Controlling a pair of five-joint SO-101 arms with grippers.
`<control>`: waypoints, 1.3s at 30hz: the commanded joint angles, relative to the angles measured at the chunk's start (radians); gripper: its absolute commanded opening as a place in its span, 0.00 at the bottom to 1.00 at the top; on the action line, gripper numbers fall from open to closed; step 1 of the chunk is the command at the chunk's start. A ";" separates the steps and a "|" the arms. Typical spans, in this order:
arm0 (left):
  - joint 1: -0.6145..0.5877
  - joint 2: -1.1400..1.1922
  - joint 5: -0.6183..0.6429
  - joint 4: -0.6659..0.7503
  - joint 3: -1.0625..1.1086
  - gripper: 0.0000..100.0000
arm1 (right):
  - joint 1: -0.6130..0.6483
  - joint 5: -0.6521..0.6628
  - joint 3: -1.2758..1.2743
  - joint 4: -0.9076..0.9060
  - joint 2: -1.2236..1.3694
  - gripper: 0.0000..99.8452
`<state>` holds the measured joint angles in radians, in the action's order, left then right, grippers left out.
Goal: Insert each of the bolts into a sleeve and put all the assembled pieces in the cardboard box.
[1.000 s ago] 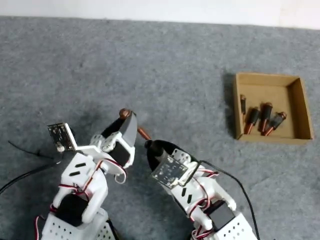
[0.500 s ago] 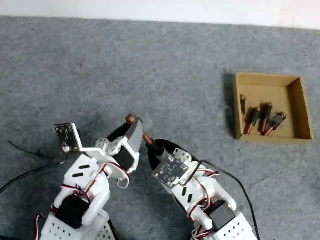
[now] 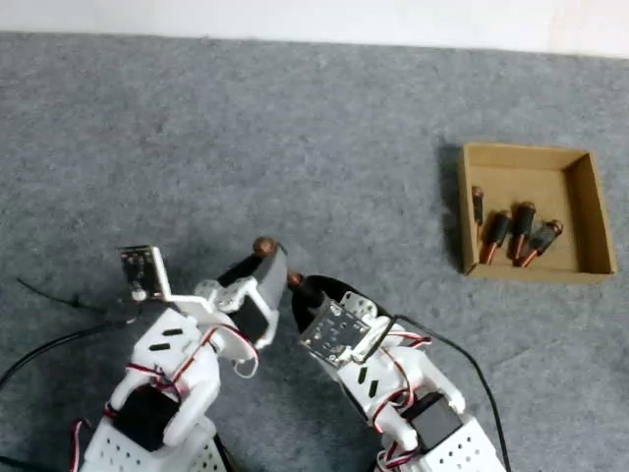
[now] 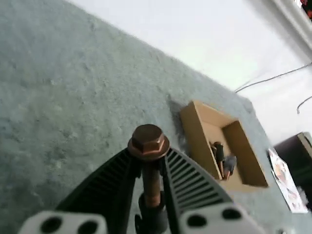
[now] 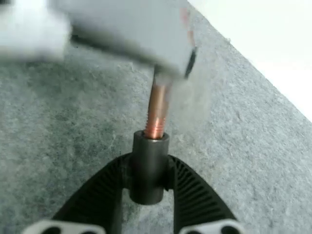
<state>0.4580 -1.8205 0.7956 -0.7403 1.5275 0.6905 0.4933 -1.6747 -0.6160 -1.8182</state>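
Right hand (image 5: 147,169) clamped on the dark sleeve (image 5: 147,151); left hand (image 4: 148,168) pinching the copper bolt (image 4: 148,142) below its head, threaded end right at the sleeve's mouth; well apart across the grey surface (image 3: 295,128), the cardboard box (image 3: 531,276) holds four assembled pieces (image 3: 511,234).

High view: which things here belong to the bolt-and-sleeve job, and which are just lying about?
Job:
- bolt in the left gripper
- sleeve in the right gripper
- cardboard box
- assembled pieces inside it

Lying about:
- black cables beside the arms
- grey mat
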 commanded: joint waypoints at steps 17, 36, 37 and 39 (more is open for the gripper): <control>0.142 0.002 -0.178 -0.028 0.101 0.27 | -0.048 0.009 -0.113 0.041 -0.018 0.01; -0.452 0.001 0.129 0.152 0.073 0.38 | -0.380 0.005 -0.113 0.105 -0.018 0.01; -0.452 0.001 0.107 0.178 0.093 0.35 | -0.426 0.005 -0.113 0.120 -0.018 0.01; -0.452 0.001 0.075 0.226 0.125 0.29 | -0.515 -0.020 -0.113 0.197 -0.016 0.01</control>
<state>0.0192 -1.8082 0.9045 -0.5946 1.6364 0.2961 0.4948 -1.6747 -0.5317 -1.8197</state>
